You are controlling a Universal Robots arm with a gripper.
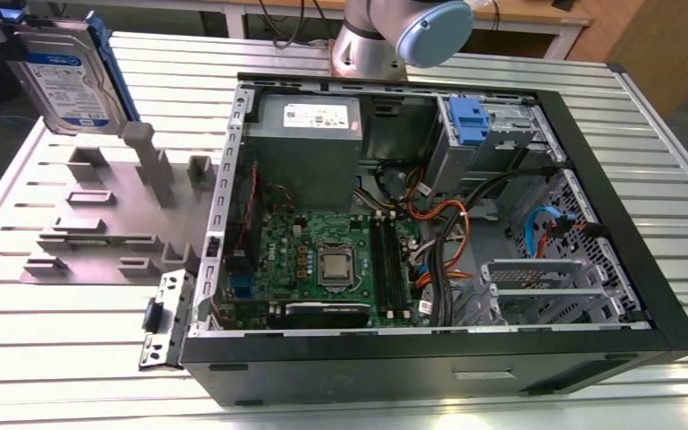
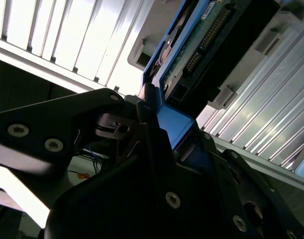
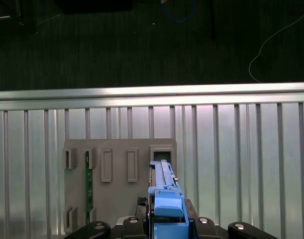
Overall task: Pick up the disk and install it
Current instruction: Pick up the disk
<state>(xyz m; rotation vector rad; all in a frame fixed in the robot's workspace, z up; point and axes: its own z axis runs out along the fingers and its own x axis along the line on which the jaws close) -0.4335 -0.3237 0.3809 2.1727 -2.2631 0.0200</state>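
The disk (image 1: 67, 81), silver with a white-and-blue label and blue rails, hangs upright over the far end of the grey holder (image 1: 105, 215), at the exterior view's upper left. My gripper (image 1: 12, 22) grips its top edge. In the second wrist view the dark fingers (image 2: 147, 124) are clamped on the blue rail of the disk (image 2: 201, 45). In the first wrist view the disk (image 3: 165, 194) is seen edge-on between the jaws of my gripper (image 3: 166, 226), above a slot in the grey holder (image 3: 117, 169).
An open black computer case (image 1: 583, 197) lies on the slatted aluminium table (image 1: 57, 358). It holds a motherboard (image 1: 320, 260), a grey power supply (image 1: 308, 121), cables and a drive bay with a blue latch (image 1: 468, 121). The arm's base (image 1: 380, 40) stands behind the case.
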